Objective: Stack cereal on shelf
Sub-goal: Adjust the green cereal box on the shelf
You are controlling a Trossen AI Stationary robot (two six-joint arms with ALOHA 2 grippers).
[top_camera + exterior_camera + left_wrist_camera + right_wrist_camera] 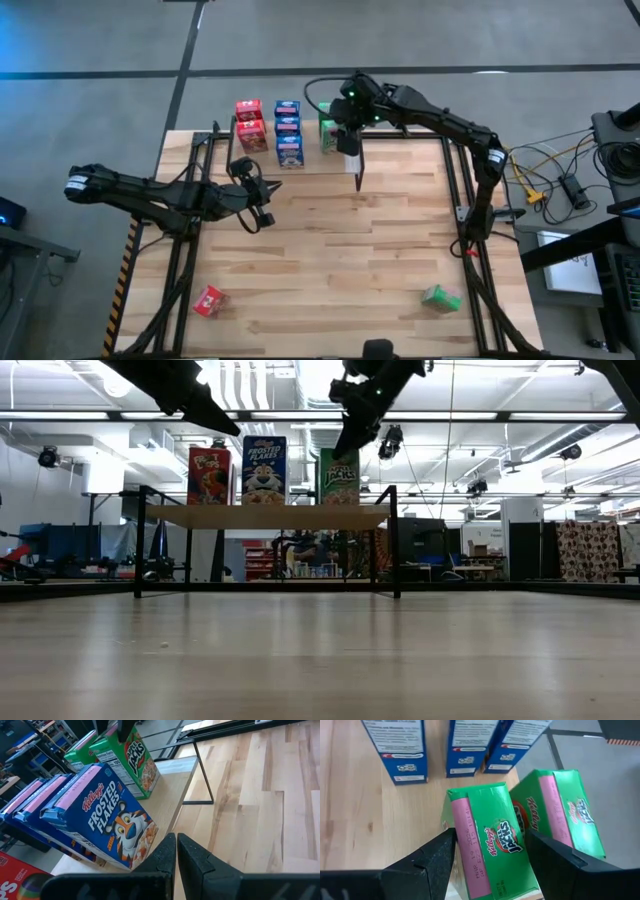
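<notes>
The shelf (400,150) stands at the table's far edge, its top board (265,517) on thin black legs. Upright on it are red boxes (249,122), three blue boxes (288,132) and two green boxes (328,133). My right gripper (492,855) comes down over the nearer green box (490,845) and is shut on it. The second green box (560,810) stands just beside it. My left gripper (176,855) is shut and hovers by the shelf's near edge, close to a blue Frosted Flakes box (115,820). My right gripper pinches the nearer green box by its upper end (470,840), one finger (430,860) on each broad face. The fingers come from above, pointing down. The box stands upright with its bottom on the shelf board (370,820), beside the other green box.
One red box (208,300) lies on the table near its near left corner, and one green box (440,297) lies near the near right corner. The middle of the tabletop (340,250) is bare wood. Black frame bars (180,250) run along both table sides.
</notes>
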